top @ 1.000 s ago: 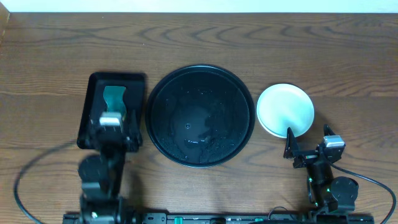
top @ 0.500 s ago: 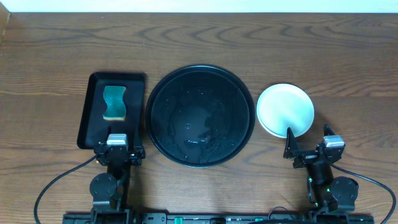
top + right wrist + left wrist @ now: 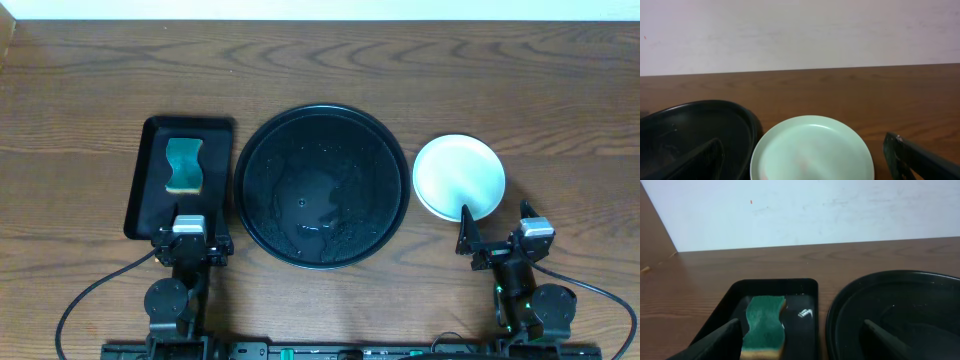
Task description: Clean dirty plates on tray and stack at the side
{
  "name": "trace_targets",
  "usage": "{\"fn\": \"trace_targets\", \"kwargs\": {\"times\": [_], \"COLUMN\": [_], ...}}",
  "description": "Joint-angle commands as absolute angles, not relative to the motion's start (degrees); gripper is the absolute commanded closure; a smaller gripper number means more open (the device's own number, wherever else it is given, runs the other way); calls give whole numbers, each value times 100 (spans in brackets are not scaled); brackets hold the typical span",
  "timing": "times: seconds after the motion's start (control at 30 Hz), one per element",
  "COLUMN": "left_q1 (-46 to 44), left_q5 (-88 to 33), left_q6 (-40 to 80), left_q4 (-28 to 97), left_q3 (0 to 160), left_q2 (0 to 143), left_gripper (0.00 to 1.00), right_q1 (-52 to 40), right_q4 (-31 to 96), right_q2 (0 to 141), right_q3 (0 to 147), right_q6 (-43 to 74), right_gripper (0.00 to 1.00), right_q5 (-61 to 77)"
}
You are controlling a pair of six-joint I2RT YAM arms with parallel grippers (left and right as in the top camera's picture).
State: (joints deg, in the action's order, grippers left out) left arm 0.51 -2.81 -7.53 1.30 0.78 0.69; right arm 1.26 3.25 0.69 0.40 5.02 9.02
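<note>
The plates (only the top mint one shows) lie right of centre, just beside the tray at mid-frame. Lower down, the left gripper and right gripper stand with fingers apart, holding nothing.

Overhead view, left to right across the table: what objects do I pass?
In order: small rectangular black tray holding a green sponge → large round glossy black tray → pale mint round plastic plate.
</note>
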Motion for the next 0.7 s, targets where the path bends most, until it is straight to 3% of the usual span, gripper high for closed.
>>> {"fn": "trace_targets", "kwargs": {"times": [0.0,0.67], "left_q1": [23,23], "left_q5": [-148,-148], "left_q6": [-810,-810], "left_q4": [405,405], "left_q3": [23,23], "left_q2": [34,34], "left_gripper": [25,25], "right_q1": [30,30], "right_q4": [346,349], "right_q2": [32,32], "right_q3": [32,32], "right_q6": [530,530], "right_gripper": [1,1], "right_q5": [928,928]}}
